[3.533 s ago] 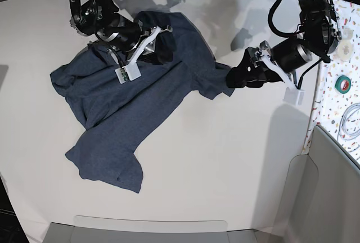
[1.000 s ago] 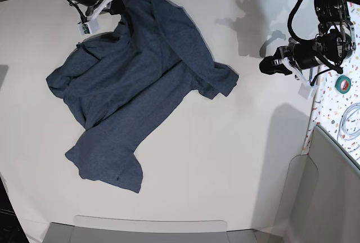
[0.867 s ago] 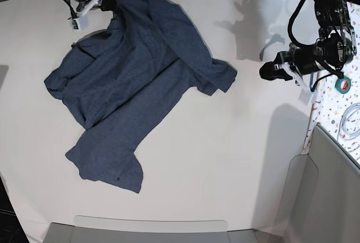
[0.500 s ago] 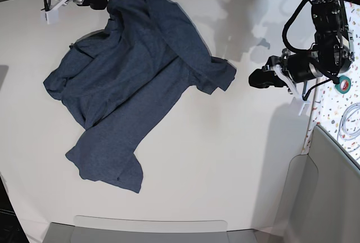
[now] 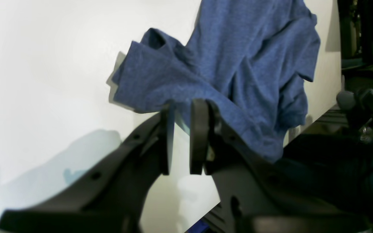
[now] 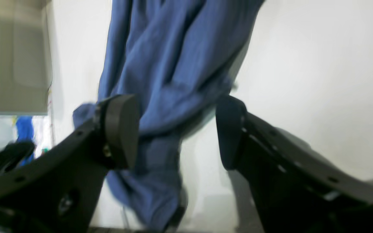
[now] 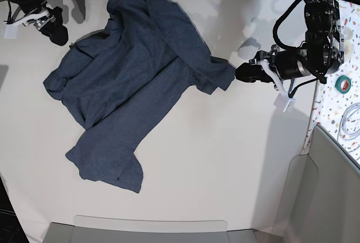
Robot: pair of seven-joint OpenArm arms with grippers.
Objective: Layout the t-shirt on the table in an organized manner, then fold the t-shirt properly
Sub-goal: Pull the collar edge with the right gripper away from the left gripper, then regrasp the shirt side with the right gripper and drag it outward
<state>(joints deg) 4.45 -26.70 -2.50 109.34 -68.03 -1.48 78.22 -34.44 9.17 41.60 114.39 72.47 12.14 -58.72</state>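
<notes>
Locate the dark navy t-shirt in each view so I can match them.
Base: the dark heathered navy-blue cloth t-shirt lies crumpled left of centre, running from the top edge down to the lower left.
Left wrist: upper centre to right, beyond the nearly closed left pincer.
Right wrist: hangs down the centre-left, behind the open right pincer.
Shared landmark: the plain white table.

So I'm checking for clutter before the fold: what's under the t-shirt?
Only the table shows around the t-shirt, which lies crumpled on it, layers overlapping. Anything beneath the cloth is covered and cannot be seen.
</notes>
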